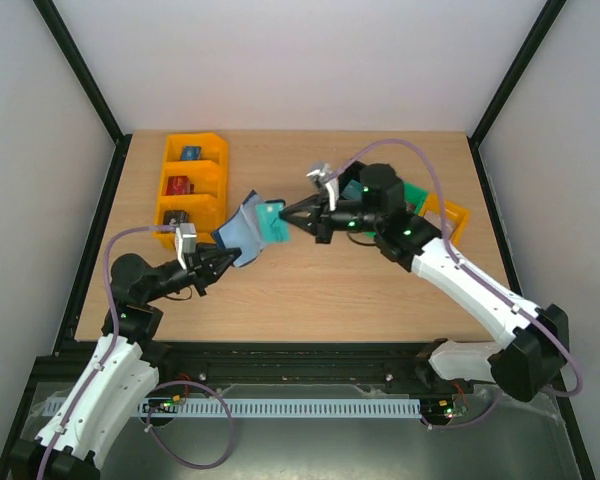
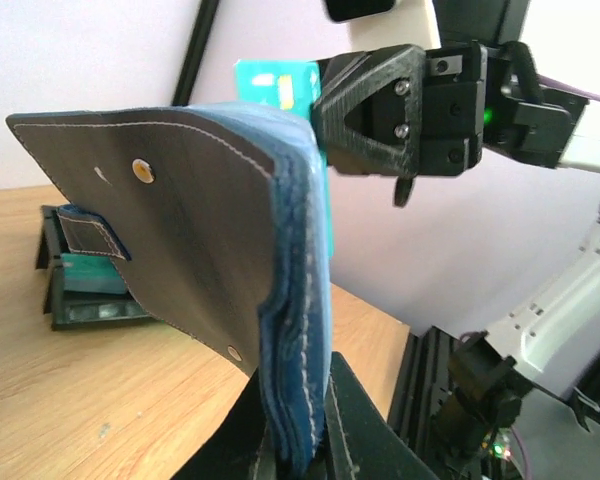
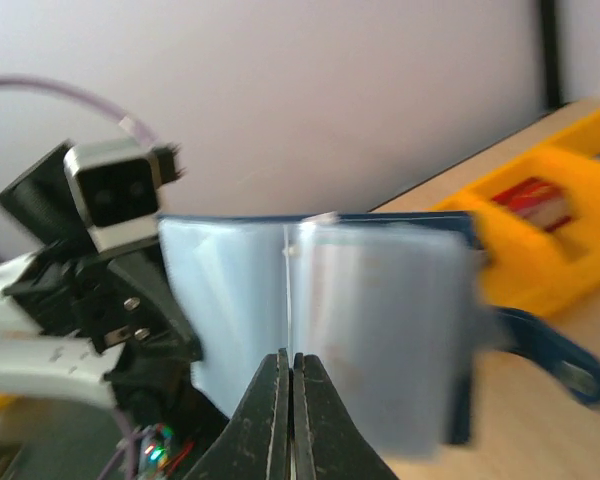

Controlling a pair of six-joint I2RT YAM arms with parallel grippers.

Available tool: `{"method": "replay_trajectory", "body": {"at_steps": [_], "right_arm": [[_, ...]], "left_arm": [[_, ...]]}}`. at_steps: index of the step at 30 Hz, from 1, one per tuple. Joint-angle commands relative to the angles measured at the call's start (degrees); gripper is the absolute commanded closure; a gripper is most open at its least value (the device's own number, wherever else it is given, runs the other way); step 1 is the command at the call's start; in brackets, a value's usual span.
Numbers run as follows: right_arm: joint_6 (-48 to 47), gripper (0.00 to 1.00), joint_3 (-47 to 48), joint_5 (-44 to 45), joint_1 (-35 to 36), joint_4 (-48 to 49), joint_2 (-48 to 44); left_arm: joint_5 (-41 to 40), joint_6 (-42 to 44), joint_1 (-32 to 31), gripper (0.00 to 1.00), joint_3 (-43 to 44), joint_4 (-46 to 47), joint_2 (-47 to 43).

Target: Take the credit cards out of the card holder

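My left gripper (image 1: 217, 262) is shut on the lower edge of the dark navy card holder (image 1: 242, 232) and holds it upright above the table. In the left wrist view the jaws (image 2: 298, 390) pinch the holder (image 2: 180, 250) at its layered blue edge. A teal credit card (image 1: 272, 222) is out of the holder, close beside it; it also shows in the left wrist view (image 2: 275, 85). My right gripper (image 1: 292, 214) is shut on this card. In the right wrist view the shut jaws (image 3: 291, 358) hold the card edge-on in front of the holder's pale blue panels (image 3: 380, 320).
An orange bin (image 1: 192, 190) with small blue and red items stands at the back left; it also shows in the right wrist view (image 3: 550, 250). Another orange bin (image 1: 448, 216) and a green one (image 1: 416, 194) lie behind the right arm. A dark bin (image 2: 80, 280) sits on the table.
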Motion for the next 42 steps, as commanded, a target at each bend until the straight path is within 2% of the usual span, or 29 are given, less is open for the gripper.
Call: {"method": "replay_trajectory", "body": {"at_steps": [1, 4, 6, 8, 11, 14, 16, 20, 28, 31, 35, 36, 38, 41, 42], "right_arm": [[2.7, 0.98, -2.4, 6.2, -8.1, -0.5, -5.8], [8.1, 0.98, -4.5, 8.7, -15.3, 0.1, -7.2], [12.4, 0.98, -5.3, 13.5, -20.0, -0.8, -7.6], [18.5, 0.98, -6.8, 19.4, -25.9, -2.1, -7.9], [31.1, 0.98, -13.5, 21.0, -36.2, 1.9, -9.4], [41.9, 0.98, -21.4, 20.4, -44.8, 10.5, -11.8], [42.5, 0.98, -23.0, 23.9, -47.0, 9.5, -12.3], [42.7, 0.98, -23.6, 29.2, -47.8, 8.4, -12.3], [41.4, 0.98, -19.4, 25.2, -47.5, 7.1, -7.1], [33.1, 0.98, -12.4, 22.6, -45.9, 1.3, -3.3], [15.0, 0.98, 4.0, 21.7, -39.6, -14.9, 7.2], [11.6, 0.98, 8.5, 22.2, -37.3, -20.5, 9.9], [7.6, 0.98, 15.1, 21.8, -34.9, -25.4, 14.0], [6.6, 0.98, 17.8, 17.6, -33.1, -24.2, 15.7], [6.6, 0.98, 17.7, 16.9, -32.4, -23.4, 15.5]], "left_arm": [[-9.0, -1.8, -0.1, 0.98, -1.2, -2.0, -0.6], [-14.8, -4.8, 0.3, 0.98, -2.6, -4.3, -0.5], [-18.7, -6.4, 1.0, 0.98, -3.3, -6.3, -0.6], [-23.0, -6.9, 1.6, 0.98, -3.3, -9.0, -0.6], [-28.5, -5.3, 2.1, 0.98, -2.6, -11.9, -0.6], [-30.0, -4.2, 2.6, 0.98, -2.6, -12.5, -1.2], [-30.0, -4.1, 3.0, 0.98, -3.0, -12.3, -2.1], [-29.9, -4.0, 3.4, 0.98, -4.0, -11.5, -3.9], [-29.6, -3.1, 3.7, 0.98, -5.0, -9.2, -4.8], [-29.3, -3.1, 3.7, 0.98, -5.1, -8.8, -4.4], [-26.9, -4.4, 3.7, 0.98, -5.9, -7.1, -3.8], [-25.8, -5.1, 3.7, 0.98, -6.0, -6.6, -3.6], [-21.9, -6.9, 3.6, 0.98, -6.4, -5.5, -2.5], [-7.7, -11.2, 2.8, 0.98, -7.5, 0.5, 1.0], [-5.1, -9.4, 1.1, 0.98, -6.9, 0.4, 2.4]]}}
